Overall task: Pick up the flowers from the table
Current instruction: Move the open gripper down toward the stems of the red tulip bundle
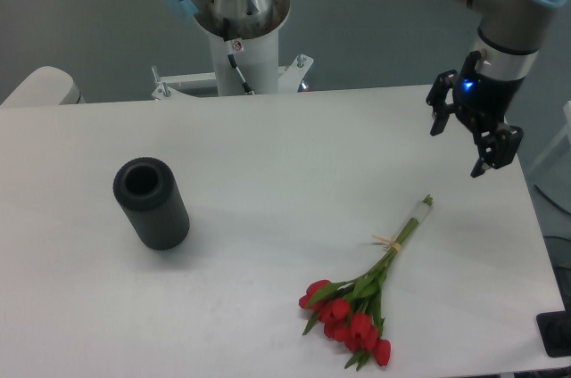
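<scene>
The flowers (366, 298) lie flat on the white table (285, 164) at the front right. They are a small bunch of red tulips with green leaves. The thin stems point up and right and are tied by a pale band. My gripper (457, 151) hangs in the air above the table's right side. It is above and to the right of the stem ends and apart from them. Its two black fingers are spread and hold nothing.
A black cylinder (150, 203) stands on the left part of the table, its open top facing the camera. The arm's white base post (243, 44) rises behind the table's far edge. The table's right edge is close to the gripper.
</scene>
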